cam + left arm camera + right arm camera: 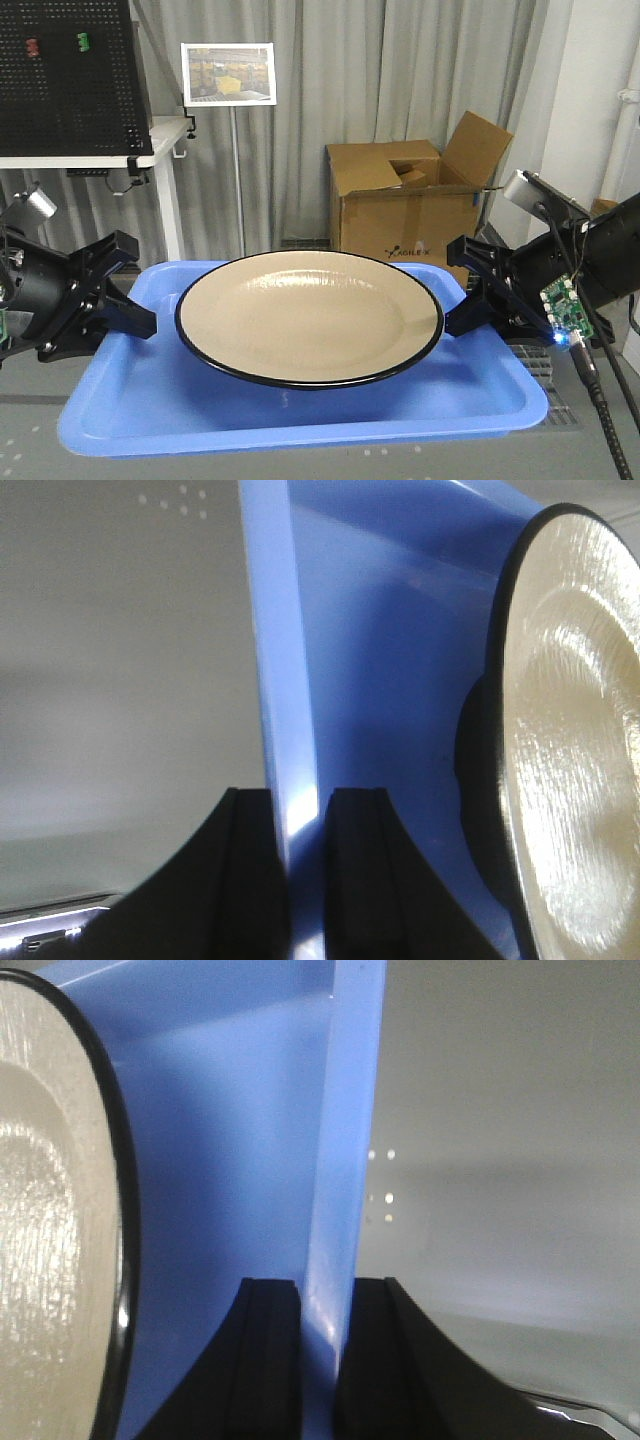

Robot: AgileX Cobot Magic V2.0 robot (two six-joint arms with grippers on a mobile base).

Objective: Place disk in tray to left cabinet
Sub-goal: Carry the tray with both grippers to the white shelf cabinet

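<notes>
The large round glossy tan plate with a thin black rim, the disk (310,315), lies flat in the middle of the shallow bright blue plastic tray (300,410). It fills most of the tray's width, which is probably why it is being carried in the tray rather than gripped on its own.

The left gripper (135,285) holds the tray's short edge at 9 o'clock and the right gripper (455,290) holds the opposite edge at 3 o'clock. Gripping at opposite ends like this should keep the load level between the two arms.

In the left wrist view the black fingers (250,880) are closed onto the raised lip (275,660), one on each face, with the disk (570,740) at 3 o'clock. The right wrist view mirrors this: the gripper (320,1295) is clamped on the lip (345,1110), with the disk (50,1210) at 9 o'clock. Neither gripper touches the disk.

The tray does not rest on the grey surface (590,455) beneath it but hangs well clear of it.

A brown cardboard box (400,200) stands well behind at 1 o'clock, and a black perforated board (70,80) sits at 10 o'clock. I cannot pick out the left cabinet with any certainty, so I judge the carry to it as not yet done — any tilt on the way could let the glossy disk slide.
</notes>
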